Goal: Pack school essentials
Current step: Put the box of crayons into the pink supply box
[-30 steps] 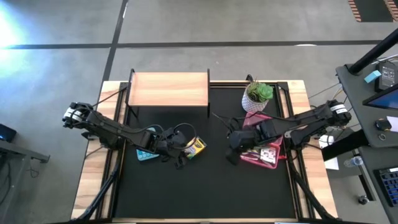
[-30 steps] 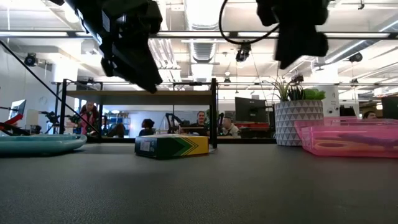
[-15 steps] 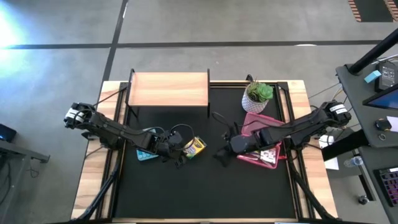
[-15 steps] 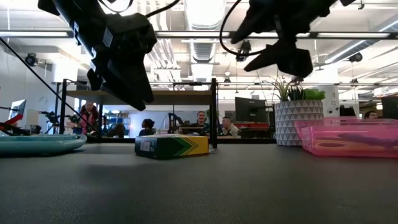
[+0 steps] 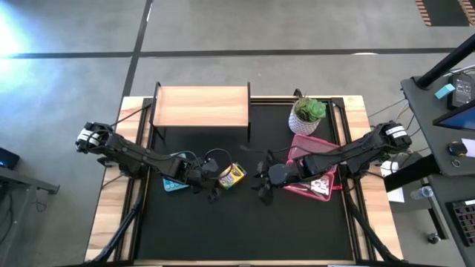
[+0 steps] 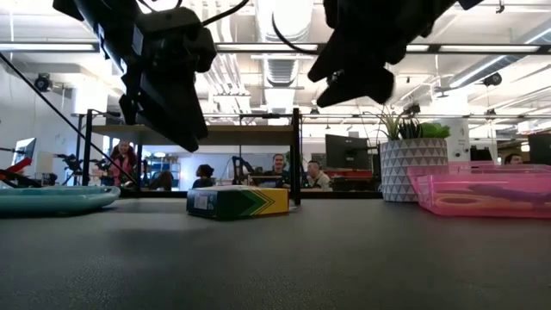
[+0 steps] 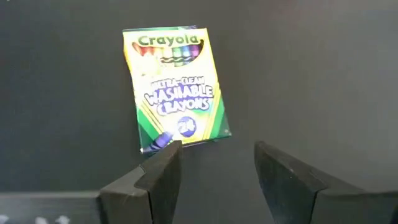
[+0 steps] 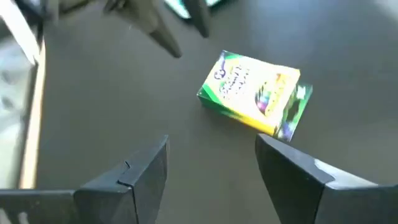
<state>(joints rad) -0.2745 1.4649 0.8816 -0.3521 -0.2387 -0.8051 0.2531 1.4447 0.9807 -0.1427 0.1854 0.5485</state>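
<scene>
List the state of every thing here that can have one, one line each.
crayon box: lying flat on the mat, closed, not held.
left gripper: open, empty, above the crayon box.
right gripper: open, empty, facing the crayon box.
pink tray: on the mat, holding items.
potted plant: upright.
teal plate: flat on the mat.

"Crayola" (also "Washable Crayons") on box [image 7: 176,88]

Colours on the black table mat [image 5: 245,222]

The Crayola crayon box [image 7: 176,87] was yellow and green; the tray [image 5: 326,176] pink, the plate [image 6: 52,198] teal, the plant pot [image 6: 411,170] white with triangles.
</scene>
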